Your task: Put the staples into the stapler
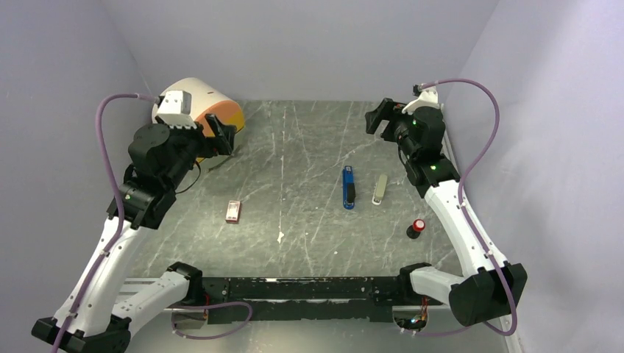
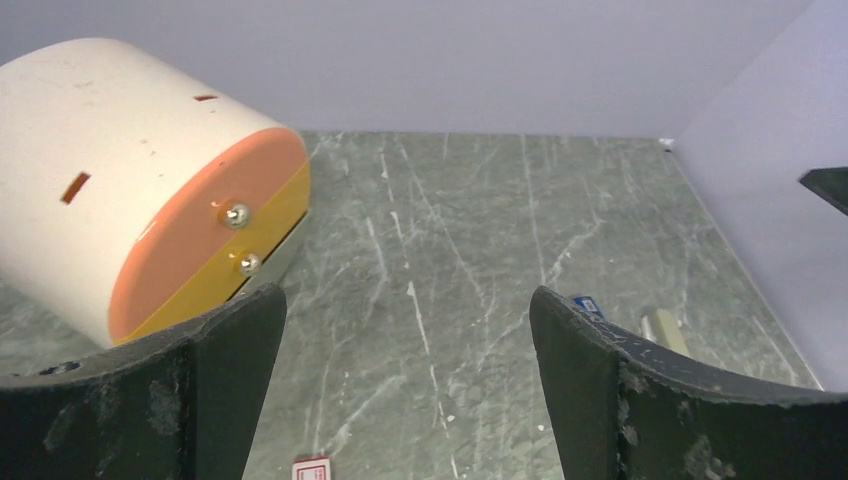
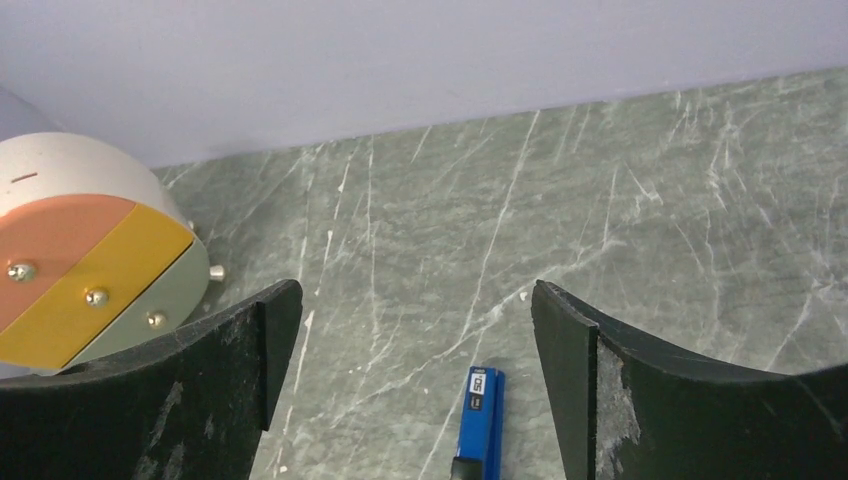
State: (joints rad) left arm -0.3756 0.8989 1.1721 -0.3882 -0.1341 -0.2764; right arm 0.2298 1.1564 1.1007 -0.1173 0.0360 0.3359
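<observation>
The slim blue stapler (image 1: pixel 349 187) lies flat on the grey marbled table, right of centre; its far tip also shows in the right wrist view (image 3: pixel 481 420) and the left wrist view (image 2: pixel 587 303). A small pink-red and white box (image 1: pixel 233 212) lies left of centre and shows at the bottom edge of the left wrist view (image 2: pixel 312 468). No bare staples show. My left gripper (image 1: pixel 224 136) is open and empty, raised beside the drum. My right gripper (image 1: pixel 377 116) is open and empty, raised beyond the stapler's far end.
A cream drum with an orange and yellow face (image 1: pixel 199 103) stands at the back left. A pale beige bar (image 1: pixel 380 189) lies just right of the stapler. A red-capped black cylinder (image 1: pixel 416 227) stands near the right arm. Walls close three sides.
</observation>
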